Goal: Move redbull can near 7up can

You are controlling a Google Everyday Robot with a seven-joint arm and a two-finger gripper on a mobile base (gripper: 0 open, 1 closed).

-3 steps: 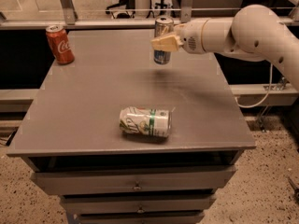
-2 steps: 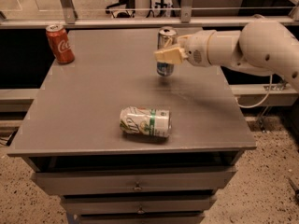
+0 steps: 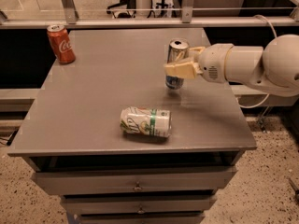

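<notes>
The redbull can [image 3: 177, 52], slim, silver and blue, stands upright right of the table's middle. My gripper [image 3: 180, 68] is shut on the redbull can at mid-height, with the arm reaching in from the right. The can's base is at or just above the tabletop. The 7up can [image 3: 145, 122], white with a green band, lies on its side near the table's front edge, in front of and a little left of the held can.
A red cola can [image 3: 60, 43] stands upright at the table's back left corner. The grey table [image 3: 93, 92] has drawers below its front edge. A metal rail runs behind the table. My white arm [image 3: 252, 64] hangs over the right edge.
My gripper has carried the redbull can from the back of the table forward and down, closer to the 7up can. The other cans have not moved.
</notes>
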